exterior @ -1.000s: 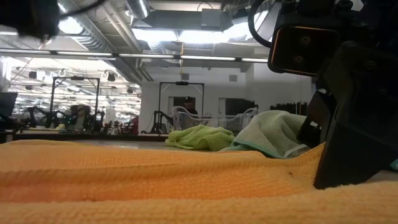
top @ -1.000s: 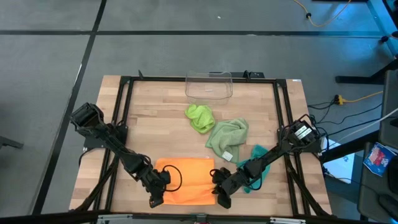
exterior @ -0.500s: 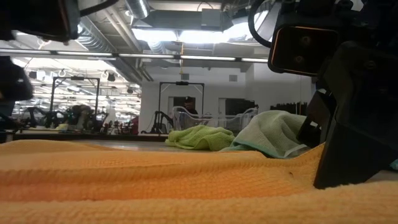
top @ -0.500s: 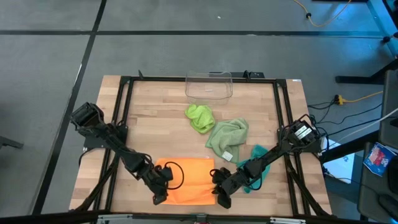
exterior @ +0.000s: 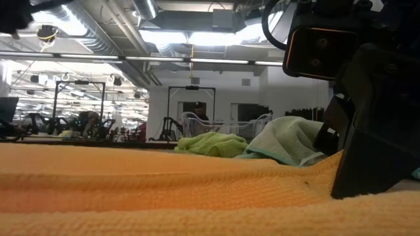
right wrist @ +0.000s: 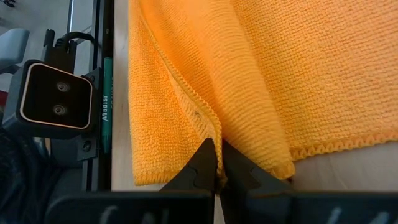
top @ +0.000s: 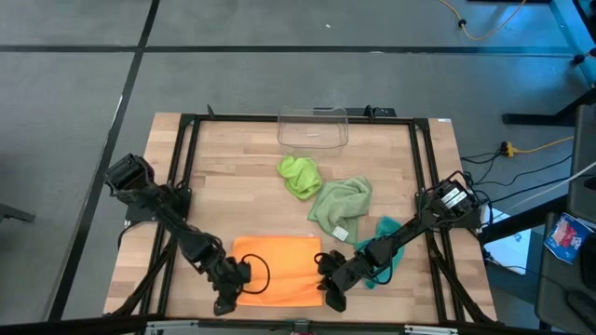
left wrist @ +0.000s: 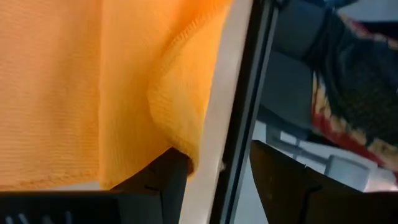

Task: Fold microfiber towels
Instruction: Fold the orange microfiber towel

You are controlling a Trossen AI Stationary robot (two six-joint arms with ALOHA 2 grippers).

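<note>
Partly folded orange towel (top: 279, 270), rumpled

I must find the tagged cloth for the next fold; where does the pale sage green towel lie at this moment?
In the high view the pale sage green towel lies right of the table's centre, between the lime green towel and the teal towel.

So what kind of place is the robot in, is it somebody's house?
Probably not a house. It looks like a big workshop or robot lab: long ceiling lights and pipes overhead, metal frames far back, and a wooden table standing on a grey concrete floor.
</note>
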